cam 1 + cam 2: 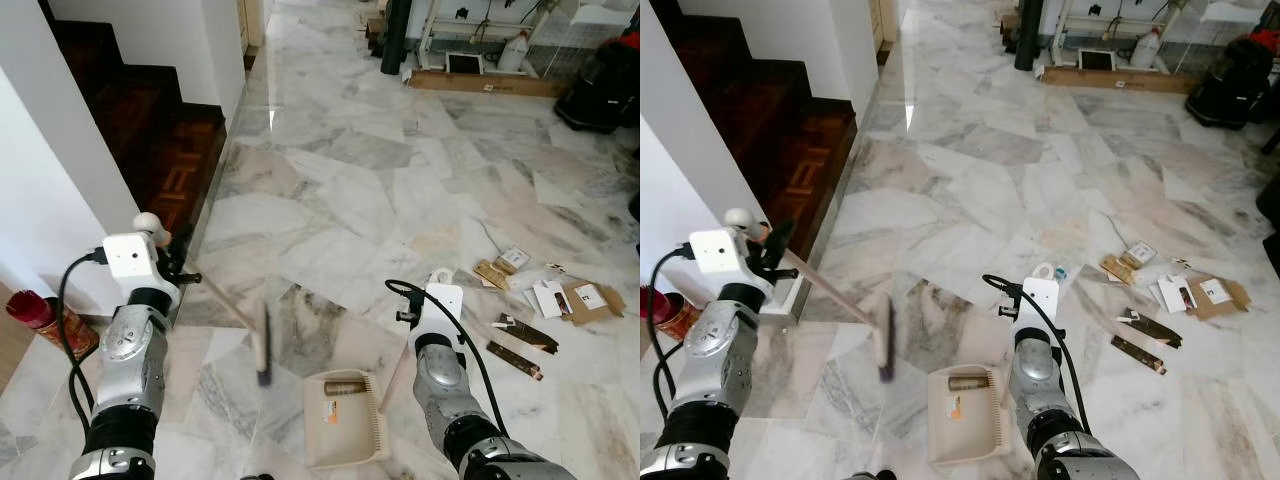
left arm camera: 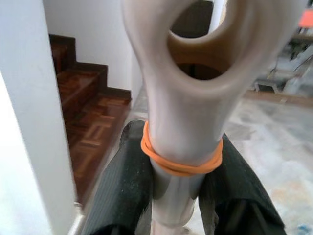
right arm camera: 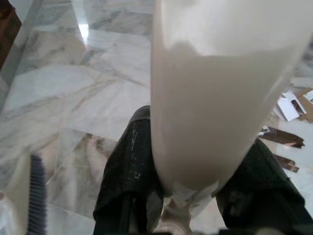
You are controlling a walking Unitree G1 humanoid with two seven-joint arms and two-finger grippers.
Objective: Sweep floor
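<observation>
My left gripper [image 2: 171, 196] is shut on the beige broom handle [image 2: 181, 117], which has an orange rubber band around it. The handle [image 1: 215, 295] slants down to the dark brush head [image 1: 264, 348], hanging just over the marble floor. My right gripper [image 3: 190, 196] is shut on the cream dustpan handle [image 3: 205, 98]. The dustpan [image 1: 345, 420] rests on the floor in front of me with a brown tube-like scrap [image 1: 345, 386] inside. Scattered litter [image 1: 545, 295] of cardboard bits, paper and dark strips lies on the floor to the right of the dustpan.
A dark wooden staircase [image 1: 150, 130] and white wall [image 1: 40, 180] stand to the left. A red can [image 1: 40, 318] sits at the wall's foot. Far off are a black post [image 1: 396, 40], a flat cardboard box [image 1: 485, 84], a white bottle [image 1: 515, 50] and a black bag [image 1: 600, 85].
</observation>
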